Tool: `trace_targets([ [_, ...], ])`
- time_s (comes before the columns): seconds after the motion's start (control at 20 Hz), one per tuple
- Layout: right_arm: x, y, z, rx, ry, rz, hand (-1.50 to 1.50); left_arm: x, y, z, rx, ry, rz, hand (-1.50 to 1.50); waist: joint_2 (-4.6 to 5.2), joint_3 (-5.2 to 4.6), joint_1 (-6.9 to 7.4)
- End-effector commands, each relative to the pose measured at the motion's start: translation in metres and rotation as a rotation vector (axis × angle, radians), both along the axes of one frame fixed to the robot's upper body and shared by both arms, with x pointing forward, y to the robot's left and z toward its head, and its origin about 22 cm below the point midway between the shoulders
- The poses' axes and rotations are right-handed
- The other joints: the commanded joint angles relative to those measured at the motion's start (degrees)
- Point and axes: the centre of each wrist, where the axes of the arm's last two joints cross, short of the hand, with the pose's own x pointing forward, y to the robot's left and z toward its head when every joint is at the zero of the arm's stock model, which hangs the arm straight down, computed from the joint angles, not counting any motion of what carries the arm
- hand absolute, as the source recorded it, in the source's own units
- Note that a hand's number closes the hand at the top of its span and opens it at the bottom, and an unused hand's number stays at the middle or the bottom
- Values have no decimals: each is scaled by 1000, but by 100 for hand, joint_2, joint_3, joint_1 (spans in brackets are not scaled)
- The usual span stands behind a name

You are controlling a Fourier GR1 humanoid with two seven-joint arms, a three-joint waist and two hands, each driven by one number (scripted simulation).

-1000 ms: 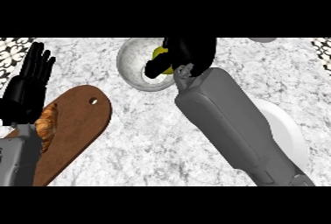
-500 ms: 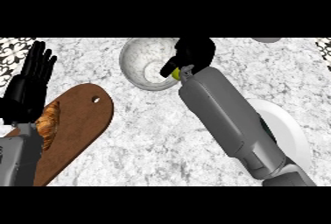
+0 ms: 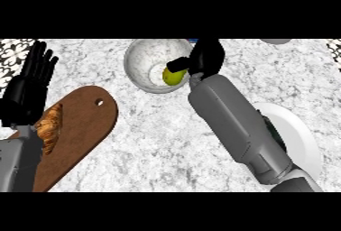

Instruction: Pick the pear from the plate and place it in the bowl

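Right hand [image 3: 205, 57] has shifted toward bowl's right rim; thumb is over loose pear [image 3: 173, 76] inside bowl [image 3: 141, 58]. Left hand [image 3: 30, 85] spread, resting. One pear, one bowl, one plate [image 3: 300, 135], one board [image 3: 83, 122].

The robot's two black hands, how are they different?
The right black hand is curled over the yellow-green pear in the round white bowl; the left black hand stands straight-fingered and open by the brown wooden board, holding nothing. Both have grey forearms.
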Motion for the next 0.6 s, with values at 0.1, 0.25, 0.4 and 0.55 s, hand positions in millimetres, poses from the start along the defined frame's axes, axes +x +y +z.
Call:
trace_targets([
  [0.1,0,1,-14,104,-257,-165,-150,-7,8,-13,-4,5,40,0,-68,-5,-214],
  [0.25,1,-4,-22,132,-274,-236,-150,-11,20,-2,-6,5,71,0,-115,-4,-313],
  [0.4,-7,-18,-35,183,-314,-289,-150,-19,21,-11,-10,17,98,0,-172,-1,-536],
  [0.55,-23,-21,-35,234,-320,-284,-150,-22,28,-14,-6,30,102,0,-206,-2,-639],
])
